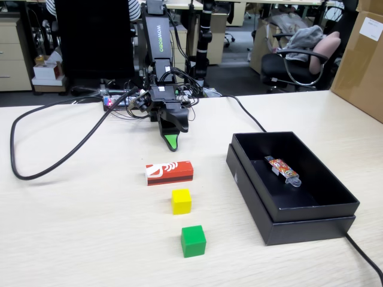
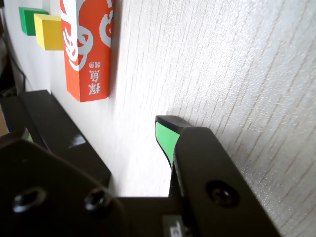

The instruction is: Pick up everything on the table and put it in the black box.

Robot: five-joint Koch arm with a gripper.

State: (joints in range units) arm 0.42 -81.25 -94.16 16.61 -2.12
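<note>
Tabletop (image 1: 72,227) of light beige wood grain carried three items in a short column in the fixed view: a red rectangular block (image 1: 170,172) farthest from the camera, a small yellow cube (image 1: 181,201) just nearer, and a small green cube (image 1: 193,241) nearest of all. All three lay flat on the table, close to one another but apart. To their right stood the shallow black box (image 1: 311,222), and inside it, on the floor toward the far side, lay a small multicoloured patterned stick (image 1: 281,169) with a clear end. None of the three blocks was in the box.

The gripper (image 1: 172,142) pointed down at the table on the far side of the red block, its green-lined tip close above the surface and a short gap away from the block's far edge. Nothing sat between its fingers. In the wrist view the two black fingers were spread apart with bare table between them, so the gripper (image 2: 118,133) was released: one finger (image 2: 170,136) with a green pad showed at the right, the other ran along the lower left. Ahead of them in that view the red block (image 2: 86,47) lay lengthwise, white markings on its face, with the yellow cube (image 2: 49,30) and green cube (image 2: 29,19) beyond it.

A black cable (image 1: 42,128) looped across the left of the table.
</note>
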